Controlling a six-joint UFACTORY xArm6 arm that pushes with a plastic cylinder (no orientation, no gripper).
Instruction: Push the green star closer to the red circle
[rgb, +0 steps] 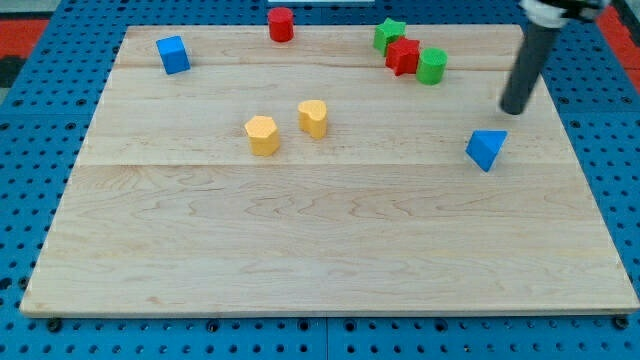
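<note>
The green star (389, 34) lies near the view's top right, touching a red star (403, 56), which touches a green cylinder (432, 66). The red circle, a short red cylinder (281, 23), stands at the view's top edge of the board, well to the left of the green star. My tip (514, 109) is at the right side of the board, to the right of and below the green cylinder, and above a blue triangle (486, 149). It touches no block.
A blue cube (173, 54) sits at the top left. Two yellow blocks, a hexagon (262, 135) and a rounded one (313, 117), lie left of centre. The wooden board (330, 260) rests on a blue perforated table.
</note>
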